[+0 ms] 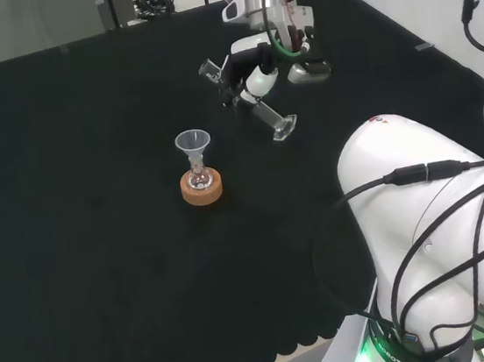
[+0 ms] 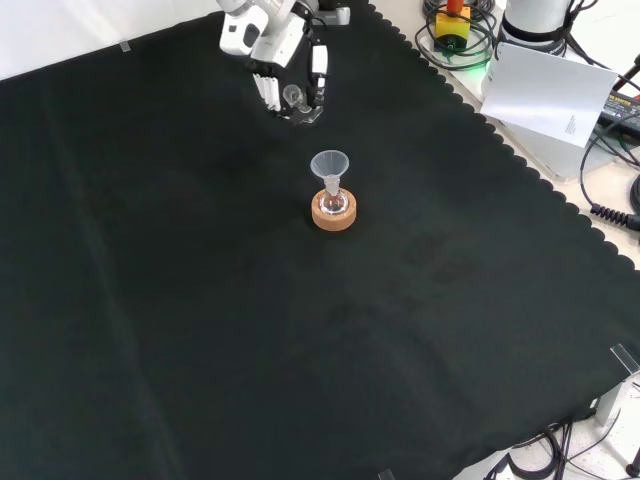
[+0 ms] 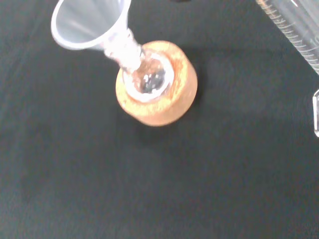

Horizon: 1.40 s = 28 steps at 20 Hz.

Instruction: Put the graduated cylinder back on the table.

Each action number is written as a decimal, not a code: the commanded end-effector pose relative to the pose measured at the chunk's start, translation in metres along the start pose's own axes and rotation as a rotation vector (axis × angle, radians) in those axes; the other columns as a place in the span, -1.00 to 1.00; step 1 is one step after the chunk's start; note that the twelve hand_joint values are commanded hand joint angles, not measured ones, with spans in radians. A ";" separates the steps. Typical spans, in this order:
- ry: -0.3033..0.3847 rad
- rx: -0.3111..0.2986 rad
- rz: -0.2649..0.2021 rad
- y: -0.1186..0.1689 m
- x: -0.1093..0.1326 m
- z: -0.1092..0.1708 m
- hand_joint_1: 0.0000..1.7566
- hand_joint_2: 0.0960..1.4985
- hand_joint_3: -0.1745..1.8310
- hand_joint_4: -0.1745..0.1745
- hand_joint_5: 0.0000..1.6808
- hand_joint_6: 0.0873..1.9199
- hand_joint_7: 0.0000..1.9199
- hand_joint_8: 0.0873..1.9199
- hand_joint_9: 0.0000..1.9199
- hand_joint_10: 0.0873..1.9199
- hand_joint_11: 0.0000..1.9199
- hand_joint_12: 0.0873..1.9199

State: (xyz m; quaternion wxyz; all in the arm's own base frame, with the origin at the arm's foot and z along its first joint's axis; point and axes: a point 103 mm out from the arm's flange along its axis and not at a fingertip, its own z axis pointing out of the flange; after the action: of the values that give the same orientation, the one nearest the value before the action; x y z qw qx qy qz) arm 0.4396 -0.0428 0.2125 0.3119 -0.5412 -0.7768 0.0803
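- Head view first: the hand (image 1: 251,72) hangs above the black tabletop (image 1: 95,278), its fingers curled round a clear graduated cylinder (image 1: 253,103).
- That cylinder lies steeply tilted in the grip, mouth up and to the left, its foot (image 1: 285,128) low and to the right; I cannot tell whether the foot touches the cloth.
- Left of and nearer than the hand in this view, a cork ring (image 1: 201,189) sits on the cloth with a small glass flask (image 1: 198,179) in it and a clear funnel (image 1: 192,142) in the flask's neck.
- From the front view the hand (image 2: 268,38) comes in at the top, the cylinder (image 2: 296,100) poking from under it, near the funnel (image 2: 330,165) and cork ring (image 2: 334,212) but apart from them.
- At the wrist, the cylinder's marked wall (image 3: 294,27) shows beside the ring (image 3: 164,99).
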 end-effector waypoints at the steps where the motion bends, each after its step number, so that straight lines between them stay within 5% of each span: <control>1: 0.042 -0.179 -0.030 0.018 -0.020 -0.003 0.53 0.55 -0.82 -0.47 0.06 -0.21 -0.14 0.30 0.21 -0.55 0.06 -0.16; 7: 0.079 -0.297 -0.064 0.048 -0.032 -0.004 0.53 0.55 -0.82 -0.48 0.06 -0.21 -0.14 0.30 0.21 -0.56 0.06 -0.16; 28: 0.292 -0.555 -0.115 0.113 -0.061 0.022 0.53 0.56 -0.82 -0.49 0.06 -0.21 -0.14 0.31 0.21 -0.57 0.05 -0.16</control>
State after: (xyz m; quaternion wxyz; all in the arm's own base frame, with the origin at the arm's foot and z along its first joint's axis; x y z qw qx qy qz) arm 0.5272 -0.0493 0.1296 0.2630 -0.5679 -0.7518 -0.2078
